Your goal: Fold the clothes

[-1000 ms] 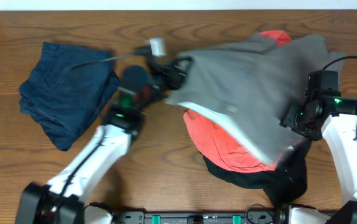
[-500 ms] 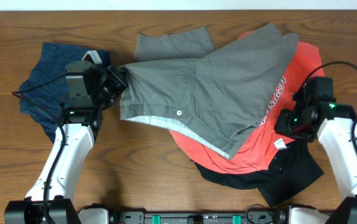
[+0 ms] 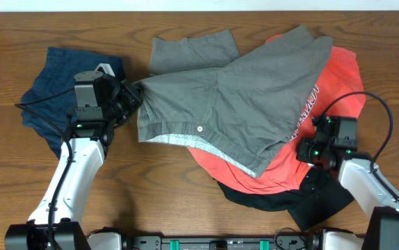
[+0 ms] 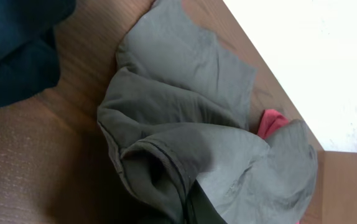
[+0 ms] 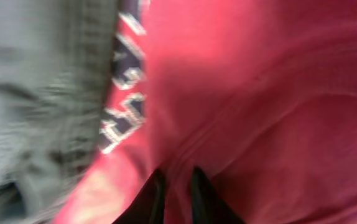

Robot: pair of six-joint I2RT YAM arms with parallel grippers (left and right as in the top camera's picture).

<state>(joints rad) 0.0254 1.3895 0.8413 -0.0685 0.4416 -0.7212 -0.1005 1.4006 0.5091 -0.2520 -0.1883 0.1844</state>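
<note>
The grey shorts (image 3: 241, 97) lie spread across the middle of the table, with the waist button (image 3: 199, 128) and pale inner waistband facing the front. My left gripper (image 3: 135, 98) is shut on their left waist corner, and in the left wrist view the grey shorts (image 4: 185, 106) bunch up at the jaws. The red T-shirt (image 3: 338, 83) with white print lies under the shorts. My right gripper (image 3: 302, 148) rests on its right part. In the right wrist view that gripper (image 5: 177, 190) pinches a ridge of the red T-shirt (image 5: 259, 93).
A dark navy garment (image 3: 53, 97) lies crumpled at the far left, behind my left arm. A black garment (image 3: 318, 198) sticks out from under the red T-shirt near the front edge. Bare wooden table (image 3: 165, 194) shows between the two arms.
The shorts were lifted and stretched between the arms; now only their left end is held up. My left gripper carried their corner to the left. My right gripper let go, dropped toward the front and narrowed on the red T-shirt.
</note>
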